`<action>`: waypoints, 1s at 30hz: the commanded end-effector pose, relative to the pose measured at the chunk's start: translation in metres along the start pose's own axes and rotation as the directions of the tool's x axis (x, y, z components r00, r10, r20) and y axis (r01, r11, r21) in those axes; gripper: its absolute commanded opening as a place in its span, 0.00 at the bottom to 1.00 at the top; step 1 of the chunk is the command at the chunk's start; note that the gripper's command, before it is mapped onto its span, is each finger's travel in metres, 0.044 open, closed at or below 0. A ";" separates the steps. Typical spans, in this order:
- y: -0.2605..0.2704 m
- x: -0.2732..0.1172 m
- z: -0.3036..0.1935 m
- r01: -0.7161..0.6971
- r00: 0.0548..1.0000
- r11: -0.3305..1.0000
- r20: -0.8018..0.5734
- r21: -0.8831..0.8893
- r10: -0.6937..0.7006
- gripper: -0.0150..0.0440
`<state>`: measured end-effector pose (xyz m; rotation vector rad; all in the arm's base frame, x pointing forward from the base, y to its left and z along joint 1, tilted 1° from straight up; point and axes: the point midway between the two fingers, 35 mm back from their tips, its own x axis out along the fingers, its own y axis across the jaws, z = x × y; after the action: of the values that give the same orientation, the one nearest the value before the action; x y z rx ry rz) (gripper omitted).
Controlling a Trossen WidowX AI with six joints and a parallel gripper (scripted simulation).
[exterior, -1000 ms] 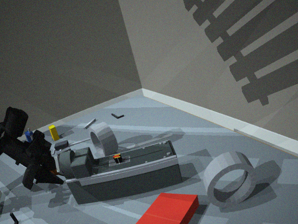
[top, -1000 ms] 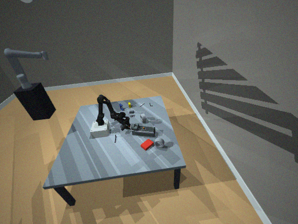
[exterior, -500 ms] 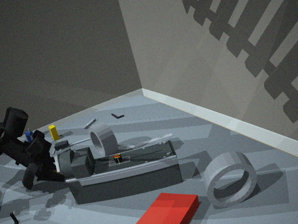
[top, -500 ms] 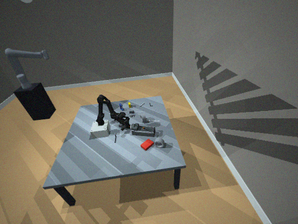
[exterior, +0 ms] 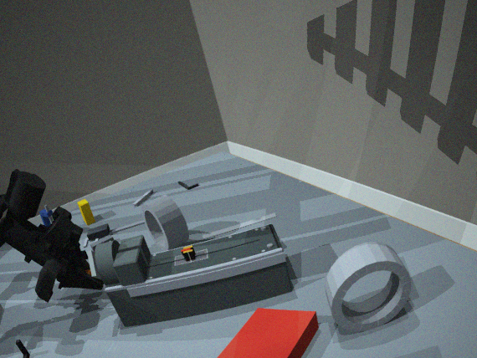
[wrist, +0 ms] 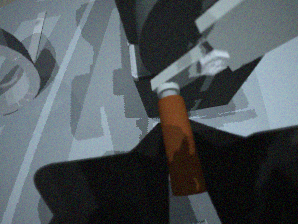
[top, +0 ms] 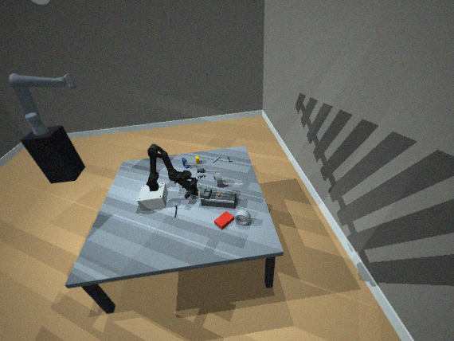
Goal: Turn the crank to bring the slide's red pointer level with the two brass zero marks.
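Observation:
The machine (top: pixel 218 201) (exterior: pixel 201 288) is a long dark grey box with a block and a round housing at its arm-side end. A small slide (exterior: pixel 188 253) with red and yellow on top sits in the slot on its top, within a pale outlined rectangle. The pointer and brass marks are too small to tell whether they are level. The crank's light grey arm (wrist: pixel 172 72) carries an orange-brown handle (wrist: pixel 175 115) (exterior: pixel 88 272). My black gripper (wrist: pixel 181 150) (top: pixel 197 193) is shut on this handle, with a finger on each side of it.
A red block (top: pixel 224 220) (exterior: pixel 276 334) and a grey ring (top: pixel 237 217) (exterior: pixel 356 263) lie beside the machine. Another grey ring (top: pixel 217 179) (exterior: pixel 173 222) stands behind it. A yellow block (top: pixel 197 159) (exterior: pixel 87 213) and a blue object (top: pixel 185 162) (exterior: pixel 46 217) stand farther back.

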<state>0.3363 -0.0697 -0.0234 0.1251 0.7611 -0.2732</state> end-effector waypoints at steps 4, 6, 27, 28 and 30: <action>0.005 -0.005 0.004 -0.006 1.000 1.000 0.006 0.001 0.006 0.25; 0.005 -0.006 0.005 -0.006 1.000 1.000 0.006 0.001 0.006 0.25; 0.007 -0.015 0.015 -0.006 1.000 1.000 0.006 0.001 0.006 0.25; 0.007 -0.015 0.015 -0.006 1.000 1.000 0.006 0.001 0.006 0.25; 0.007 -0.016 0.016 -0.006 1.000 1.000 0.006 0.001 0.006 0.25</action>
<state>0.3378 -0.0636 -0.0058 0.1259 0.7599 -0.2673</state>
